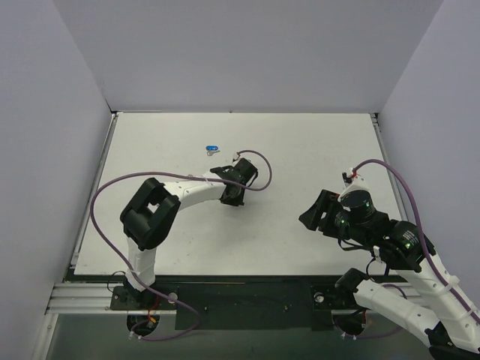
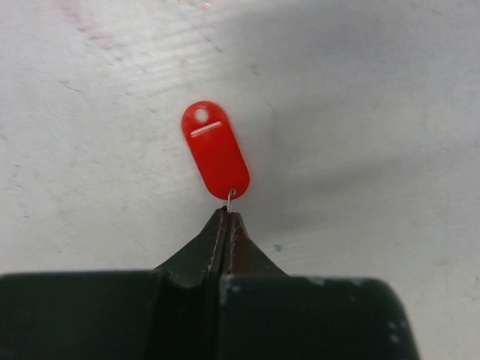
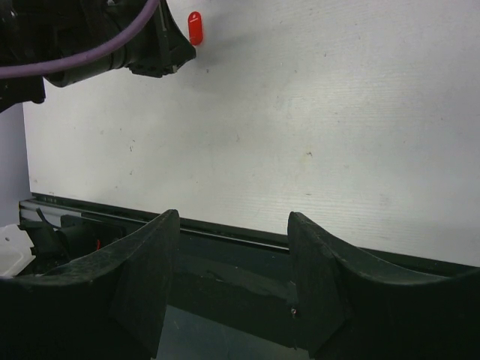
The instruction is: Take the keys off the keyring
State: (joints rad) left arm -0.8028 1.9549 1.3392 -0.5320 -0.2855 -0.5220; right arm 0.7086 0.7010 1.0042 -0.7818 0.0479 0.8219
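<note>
The keyring's red oblong tag (image 2: 215, 150) lies flat on the white table (image 2: 375, 112), its thin metal ring (image 2: 230, 197) running into the tips of my left gripper (image 2: 226, 213). The jaws are pressed together on that ring wire. No key shows on this ring in any view; it may be hidden between the jaws. From above, the left gripper (image 1: 235, 163) sits mid-table with the tag just at its tip. The tag (image 3: 195, 28) also shows in the right wrist view. My right gripper (image 3: 234, 217) stands open and empty over the table's near edge, far to the right (image 1: 315, 211).
A small blue-tagged keyring (image 1: 211, 148) lies a little left of and beyond the left gripper. The left arm's purple cable (image 1: 259, 169) loops beside its wrist. White walls close off the back and sides; a black rail (image 3: 225, 232) runs along the near edge.
</note>
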